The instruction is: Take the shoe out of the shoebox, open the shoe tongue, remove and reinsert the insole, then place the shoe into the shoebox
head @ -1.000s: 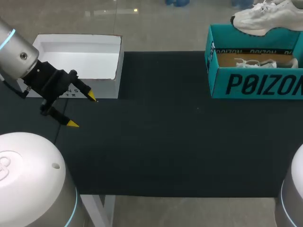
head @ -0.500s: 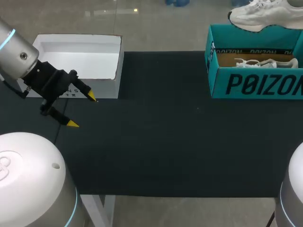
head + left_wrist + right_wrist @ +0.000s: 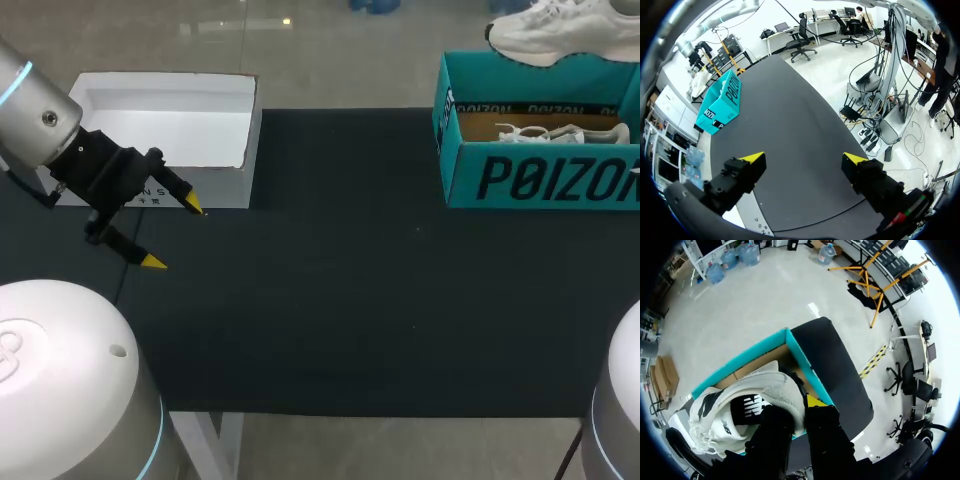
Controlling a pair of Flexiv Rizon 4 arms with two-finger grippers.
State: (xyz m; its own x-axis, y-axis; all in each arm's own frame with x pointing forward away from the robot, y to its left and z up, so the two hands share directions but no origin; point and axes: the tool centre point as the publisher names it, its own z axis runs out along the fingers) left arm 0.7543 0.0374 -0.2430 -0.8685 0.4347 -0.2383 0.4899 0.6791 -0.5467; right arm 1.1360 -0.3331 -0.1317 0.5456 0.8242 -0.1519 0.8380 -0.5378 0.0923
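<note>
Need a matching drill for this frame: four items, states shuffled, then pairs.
1. white mesh sneaker
2. teal cardboard shoebox
3. white open cardboard box
4. left end effector

A. open, holding nothing
B. table's far left, empty
C. held above the shoebox by right end effector
D. table's far right, second white shoe inside

Pairs: 1-C, 2-D, 3-B, 4-A

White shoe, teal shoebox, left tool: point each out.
white shoe [image 3: 560, 35], head view, its side panel.
teal shoebox [image 3: 540, 180], head view, its printed front wall.
left tool [image 3: 173, 233], head view, midway between its yellow tips.
</note>
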